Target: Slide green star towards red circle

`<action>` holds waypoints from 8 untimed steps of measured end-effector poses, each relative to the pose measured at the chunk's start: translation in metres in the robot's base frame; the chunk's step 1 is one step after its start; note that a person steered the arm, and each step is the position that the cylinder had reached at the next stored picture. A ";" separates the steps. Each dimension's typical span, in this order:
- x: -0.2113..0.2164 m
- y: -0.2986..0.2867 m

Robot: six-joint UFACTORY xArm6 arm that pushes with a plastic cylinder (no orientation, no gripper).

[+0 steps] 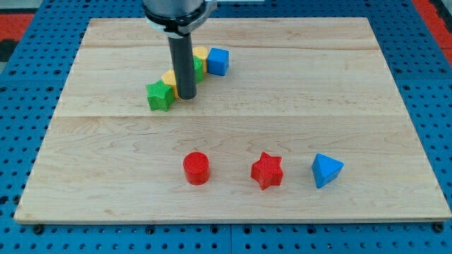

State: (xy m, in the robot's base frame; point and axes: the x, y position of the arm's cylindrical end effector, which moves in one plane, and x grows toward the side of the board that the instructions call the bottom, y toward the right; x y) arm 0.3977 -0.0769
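The green star (pixel 160 96) lies on the wooden board (pixel 233 127) at the upper left of centre. The red circle (pixel 196 168) stands below it, toward the view's bottom. My tip (pixel 186 97) rests on the board just right of the green star, close to it or touching it. The rod partly hides a yellow block (pixel 169 77) and another green block (pixel 198 68) behind it.
A second yellow block (pixel 201 53) and a blue cube (pixel 218 61) sit in the same cluster, up and right of my tip. A red star (pixel 267 171) and a blue triangle (pixel 326 170) lie right of the red circle.
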 end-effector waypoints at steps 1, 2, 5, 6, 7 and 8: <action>-0.007 -0.017; -0.013 -0.033; 0.001 -0.064; -0.014 -0.074; -0.011 -0.124; 0.029 -0.124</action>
State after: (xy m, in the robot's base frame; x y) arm 0.4265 -0.2007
